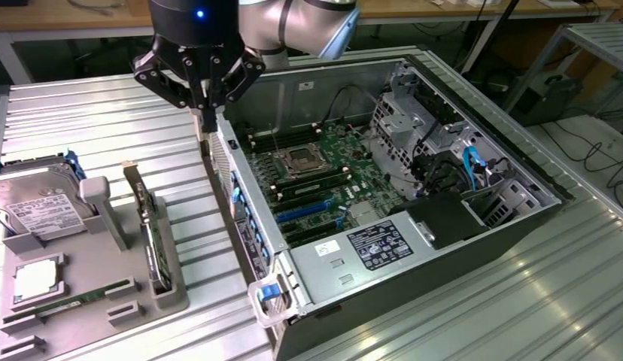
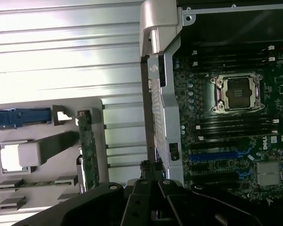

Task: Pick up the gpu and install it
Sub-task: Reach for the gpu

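Exterior view: end effector [image 1: 204, 124] clenched, just above the computer case's rear wall [image 1: 226, 162]; gpu [image 1: 148, 226] upright in holder [image 1: 169, 297].

UR arm [image 1: 291, 22]: silver-grey joint housing, light blue end cap [image 1: 337, 39]. Black wrist cylinder [image 1: 181, 26], blue LED [image 1: 199, 13]. Black gripper [image 1: 204, 126], linkage-type fingers [image 1: 205, 101], silver pivot screws [image 2: 114, 187].

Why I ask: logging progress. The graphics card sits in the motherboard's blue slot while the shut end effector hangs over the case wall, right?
No. The exterior view shows the graphics card standing on edge in the grey holder beside the case; the blue slots are bare. The shut end effector does hang over the case wall.
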